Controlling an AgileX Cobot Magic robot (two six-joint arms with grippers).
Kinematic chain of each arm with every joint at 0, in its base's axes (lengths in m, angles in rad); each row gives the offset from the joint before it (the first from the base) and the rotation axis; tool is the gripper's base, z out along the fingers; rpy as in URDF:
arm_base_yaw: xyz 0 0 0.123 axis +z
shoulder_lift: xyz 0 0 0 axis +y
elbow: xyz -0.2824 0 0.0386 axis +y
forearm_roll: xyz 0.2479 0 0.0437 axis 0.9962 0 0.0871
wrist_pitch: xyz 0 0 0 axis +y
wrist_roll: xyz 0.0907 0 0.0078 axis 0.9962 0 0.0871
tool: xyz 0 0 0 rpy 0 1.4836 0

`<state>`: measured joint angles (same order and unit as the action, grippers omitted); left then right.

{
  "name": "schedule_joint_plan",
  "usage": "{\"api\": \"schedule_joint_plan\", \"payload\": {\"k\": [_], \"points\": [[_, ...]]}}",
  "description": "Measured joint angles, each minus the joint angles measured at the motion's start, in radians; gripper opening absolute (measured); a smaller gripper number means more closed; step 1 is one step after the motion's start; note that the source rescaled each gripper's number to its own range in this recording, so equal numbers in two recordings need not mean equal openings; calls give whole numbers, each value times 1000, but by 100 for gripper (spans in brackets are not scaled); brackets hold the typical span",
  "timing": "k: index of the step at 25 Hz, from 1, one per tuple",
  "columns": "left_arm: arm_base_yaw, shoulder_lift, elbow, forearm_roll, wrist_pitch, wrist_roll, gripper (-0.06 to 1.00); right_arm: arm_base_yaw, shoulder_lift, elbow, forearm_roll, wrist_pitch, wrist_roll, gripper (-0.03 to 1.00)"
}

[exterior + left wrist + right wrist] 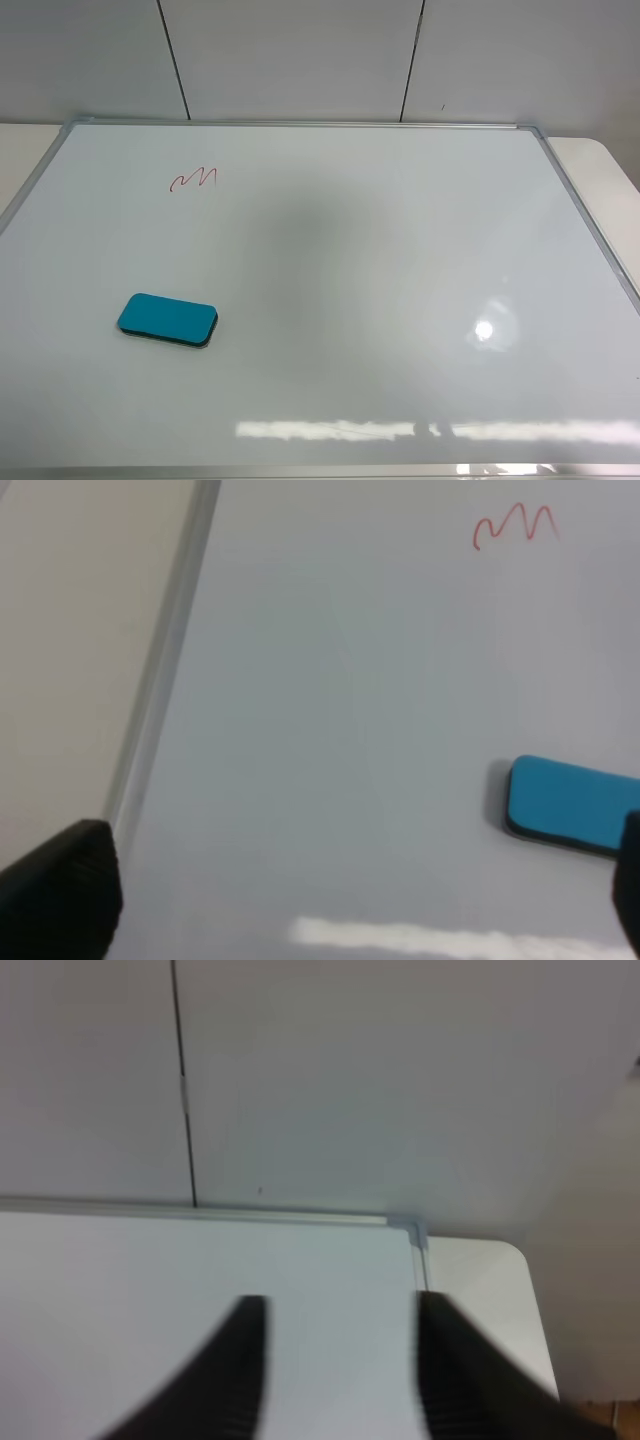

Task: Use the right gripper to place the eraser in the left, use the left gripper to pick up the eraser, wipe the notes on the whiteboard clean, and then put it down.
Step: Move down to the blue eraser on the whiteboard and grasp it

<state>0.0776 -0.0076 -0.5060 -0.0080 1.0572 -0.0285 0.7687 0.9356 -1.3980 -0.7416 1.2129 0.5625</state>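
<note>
Simply eraser [167, 320] on whiteboard [400, 250] (seemingly flat)

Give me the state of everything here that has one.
Teal-blue rounded eraser block: lying flat on the board, free of both pincers.
Red zigzag marker notes: unwiped.
Glossy white silver-framed whiteboard: lying flat, carrying the eraser.
Black left pincer: wide open, empty.
Black right pincer: open, empty.

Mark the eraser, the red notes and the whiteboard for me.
eraser [167, 319]: exterior high view, middle of its teal top.
notes [193, 180]: exterior high view, middle of the red scribble.
whiteboard [400, 250]: exterior high view, bare white surface near its centre.
</note>
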Motion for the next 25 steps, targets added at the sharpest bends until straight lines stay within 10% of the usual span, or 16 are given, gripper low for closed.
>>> {"api": "schedule_joint_plan", "payload": {"k": [2, 5, 15, 25], "points": [[0, 0, 0, 0, 0, 0, 100, 0, -67, 66, 0, 0, 0, 79], [0, 0, 0, 0, 0, 0, 100, 0, -174, 127, 8, 0, 35, 95], [0, 0, 0, 0, 0, 0, 100, -1, -382, 238, 57, 1, 71, 100], [0, 0, 0, 0, 0, 1, 100, -1, -381, 346, -230, 1, -34, 100]]}}
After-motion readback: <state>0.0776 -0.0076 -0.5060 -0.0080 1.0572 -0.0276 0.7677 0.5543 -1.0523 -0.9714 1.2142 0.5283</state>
